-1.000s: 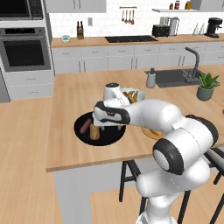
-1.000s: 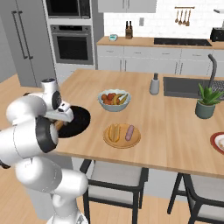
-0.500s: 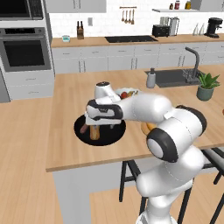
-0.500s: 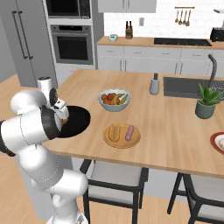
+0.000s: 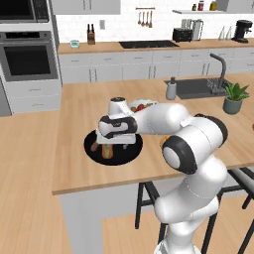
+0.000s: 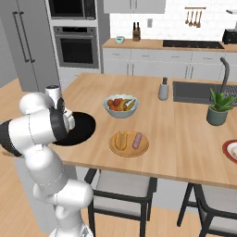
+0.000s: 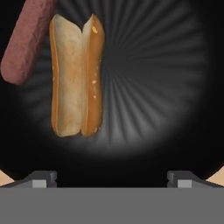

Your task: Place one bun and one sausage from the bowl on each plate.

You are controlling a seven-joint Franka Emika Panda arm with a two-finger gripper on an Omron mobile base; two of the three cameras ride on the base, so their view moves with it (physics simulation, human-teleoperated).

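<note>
The desk is a large slab with a light wood-grain top. The bowl, the landmark here, is a wide, shallow, round black dish near the desk's front left edge. The tan wooden plate lies to the bowl's right, carrying a bun and a sausage. The hand hangs directly above the bowl, jaws spread wide, grasping nothing. Inside the bowl lie a split golden bun and, beside it, a smooth reddish-brown sausage.
</note>
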